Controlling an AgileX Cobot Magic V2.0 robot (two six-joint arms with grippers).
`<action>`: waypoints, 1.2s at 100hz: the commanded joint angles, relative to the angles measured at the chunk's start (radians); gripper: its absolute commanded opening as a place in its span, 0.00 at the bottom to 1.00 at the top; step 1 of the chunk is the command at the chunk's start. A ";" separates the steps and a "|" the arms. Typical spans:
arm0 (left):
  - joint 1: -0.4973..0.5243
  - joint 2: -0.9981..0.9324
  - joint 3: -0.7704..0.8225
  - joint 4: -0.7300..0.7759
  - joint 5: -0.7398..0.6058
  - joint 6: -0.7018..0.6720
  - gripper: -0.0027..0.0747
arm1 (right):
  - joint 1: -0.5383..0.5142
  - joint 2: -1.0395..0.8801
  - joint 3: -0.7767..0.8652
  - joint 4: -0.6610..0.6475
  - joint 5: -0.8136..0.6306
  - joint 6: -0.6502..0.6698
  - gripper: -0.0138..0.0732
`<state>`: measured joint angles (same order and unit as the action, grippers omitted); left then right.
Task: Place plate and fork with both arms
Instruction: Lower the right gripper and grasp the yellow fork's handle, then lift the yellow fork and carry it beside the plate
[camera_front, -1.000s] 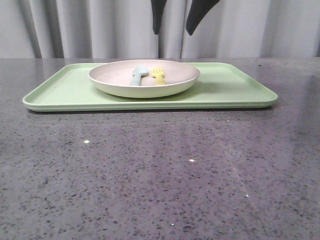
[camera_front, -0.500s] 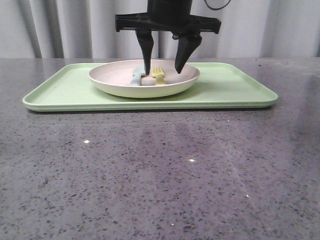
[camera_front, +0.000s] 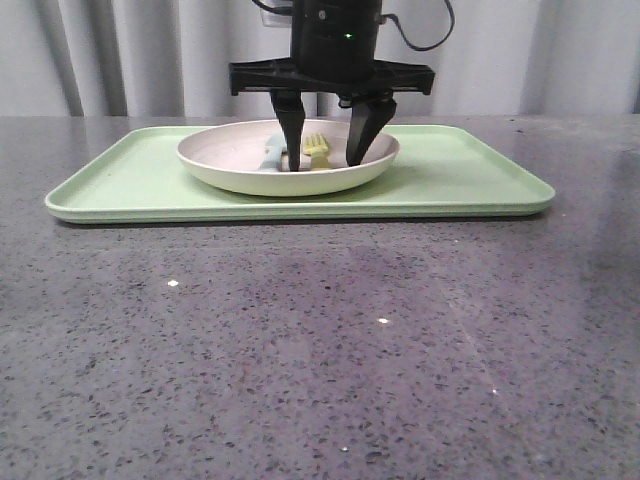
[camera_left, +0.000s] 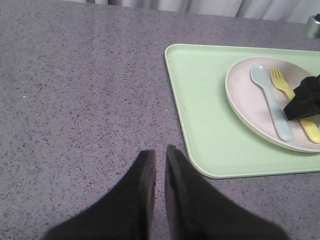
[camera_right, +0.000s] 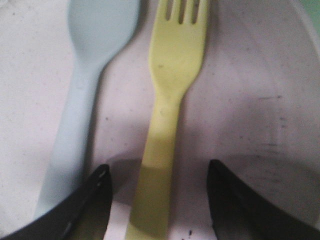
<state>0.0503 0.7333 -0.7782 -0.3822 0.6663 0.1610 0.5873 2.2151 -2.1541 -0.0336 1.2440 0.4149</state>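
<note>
The pale pinkish plate (camera_front: 225, 163) rests on the light green tray (camera_front: 130, 180). Inside it the yellow fork (camera_front: 317, 150) lies beside a pale blue spoon (camera_front: 272, 152). My right gripper (camera_front: 324, 165) is open and lowered into the plate, one finger on each side of the fork's handle (camera_right: 160, 165), with neither finger touching it. In the left wrist view the plate (camera_left: 240, 95), fork (camera_left: 281, 84) and right gripper (camera_left: 305, 100) appear off to one side. My left gripper (camera_left: 160, 150) is shut on nothing, above bare table beside the tray's corner.
The spoon (camera_right: 85, 90) lies close along the fork, right next to one right finger (camera_right: 95, 200). The tray (camera_left: 200, 100) has a low raised rim. Dark speckled tabletop (camera_front: 320, 350) spreads in front of it, and a grey curtain hangs behind.
The right gripper has come down from above the plate, partly open, until its fingers reach inside the plate around the fork. Plate, fork and spoon have not moved.
</note>
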 joint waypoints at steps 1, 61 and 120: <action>0.001 -0.004 -0.027 -0.020 -0.066 -0.002 0.10 | -0.003 -0.063 -0.030 -0.016 0.037 0.003 0.57; 0.001 -0.004 -0.027 -0.020 -0.064 -0.002 0.10 | -0.003 -0.079 -0.032 -0.017 0.038 0.009 0.24; 0.001 -0.004 -0.027 -0.024 -0.054 -0.002 0.10 | -0.097 -0.213 -0.103 -0.109 0.103 -0.002 0.24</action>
<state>0.0503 0.7333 -0.7782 -0.3822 0.6729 0.1610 0.5251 2.0851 -2.2286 -0.1169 1.2478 0.4231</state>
